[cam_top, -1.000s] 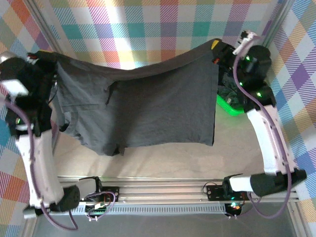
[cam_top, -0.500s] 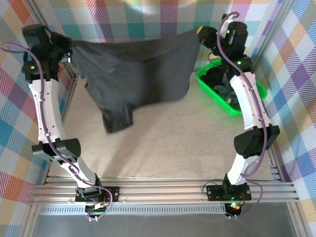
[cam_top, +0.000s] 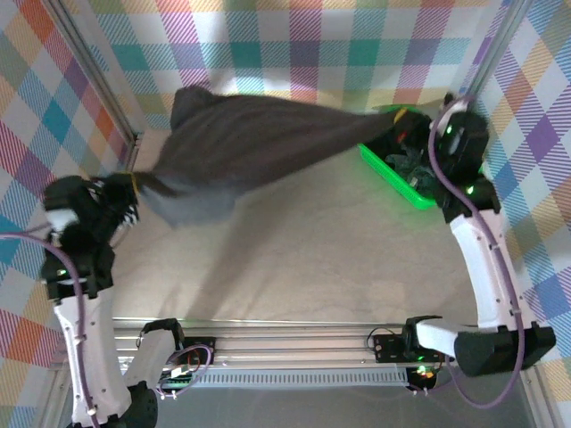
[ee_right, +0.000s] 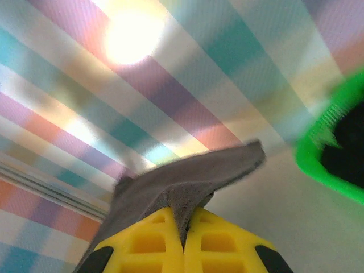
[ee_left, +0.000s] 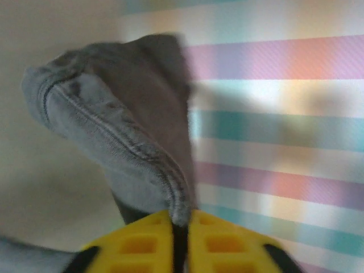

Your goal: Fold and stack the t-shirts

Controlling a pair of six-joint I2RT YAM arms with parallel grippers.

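Beige table (cam_top: 312, 259) spreads beneath the charcoal t-shirt (cam_top: 259, 143), which hangs in the air, stretched between the two arms from the left side to the far right corner. The green basket (cam_top: 419, 198) on the right holds more dark cloth. The left gripper (ee_left: 180, 219) pinches a hemmed edge, and the right gripper (ee_right: 183, 219) is clamped on another edge. The step in hand looks like spreading the shirt out. Next, it needs lowering flat, both holds kept taut.

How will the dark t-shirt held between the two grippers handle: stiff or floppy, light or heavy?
Likely floppy: the t-shirt droops and bunches between the left gripper and right gripper. Probably light, since two small pinches on its edges carry it. It may slip out if either pinch loosens.
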